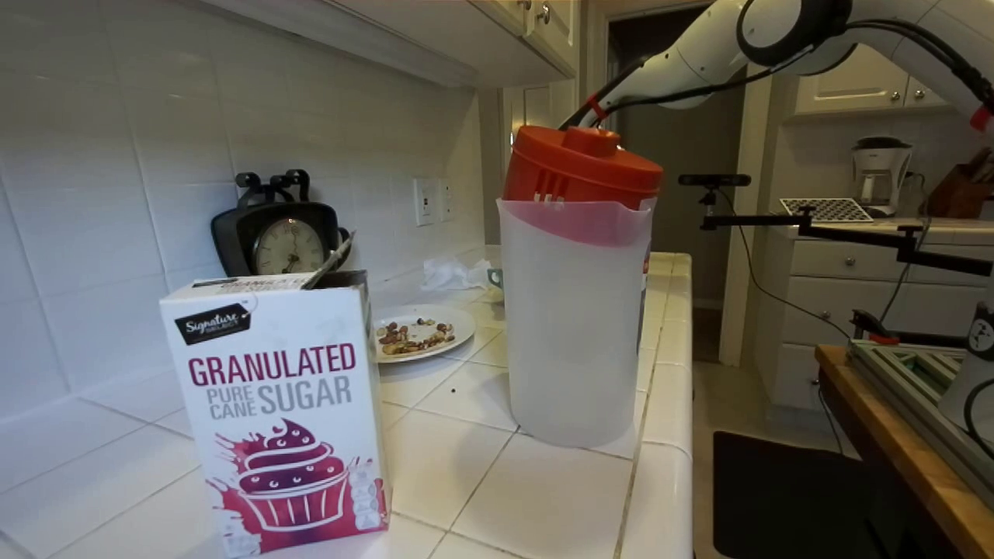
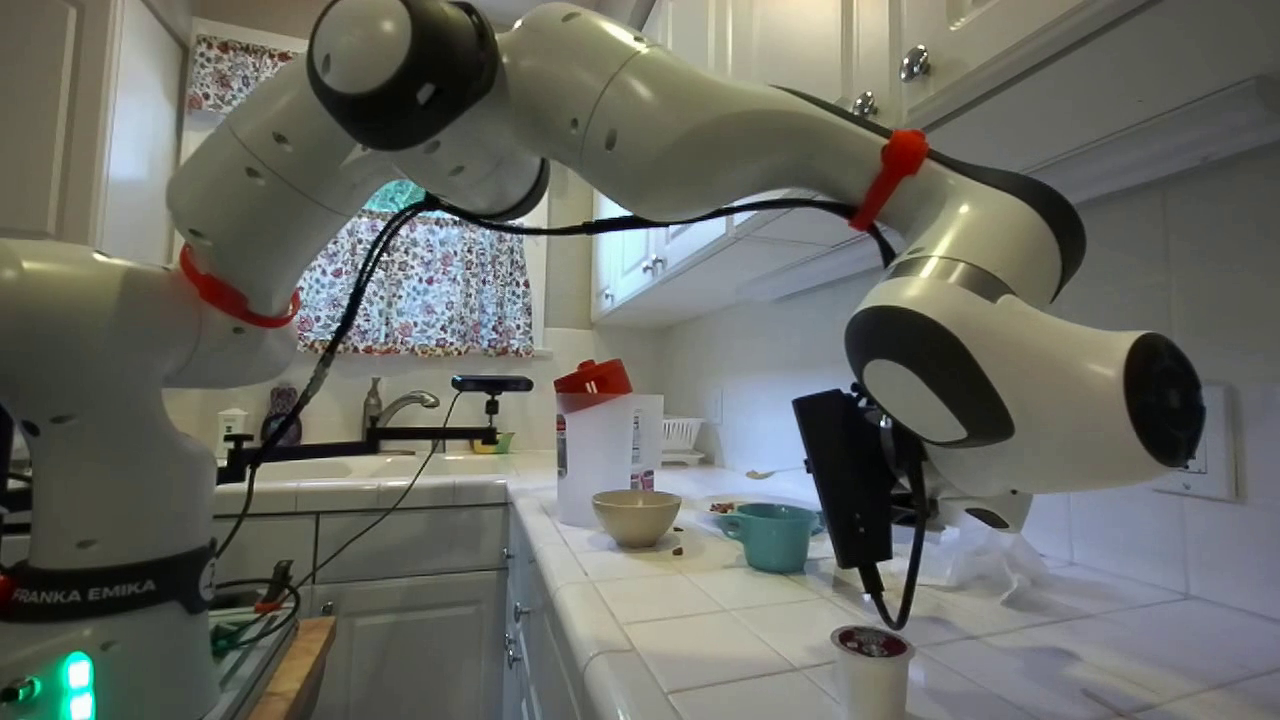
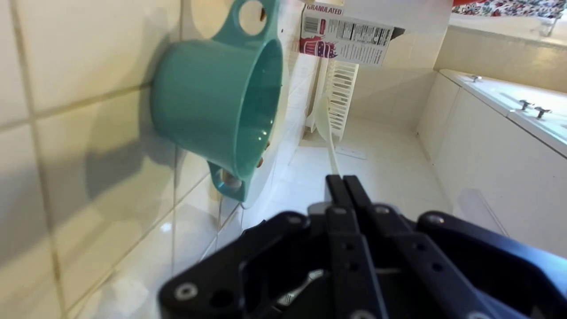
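My gripper [image 3: 342, 178] is shut on the thin handle of a pale spoon [image 3: 324, 118], whose bowl points away from the fingertips. In an exterior view the spoon [image 2: 762, 474] sticks out past the black wrist housing, roughly level; there the fingers are hidden. Left of the fingers in the wrist view, a teal two-handled cup [image 3: 199, 97] stands on the tiles, apart from the gripper. Just behind the cup lies a white plate [image 1: 458, 326] with nuts. A beige bowl [image 2: 636, 519] stands near the cup. The pitcher [image 1: 575, 326] hides my gripper in an exterior view.
The tall pitcher carries a tilted red lid [image 1: 588, 163]. A sugar box [image 1: 279, 419] and a black scale [image 1: 272, 225] stand at the far end. Crumpled white plastic [image 2: 985, 570] lies by the wall; a coffee pod [image 2: 872, 670] stands nearer. Cabinets [image 2: 780, 60] overhang the counter.
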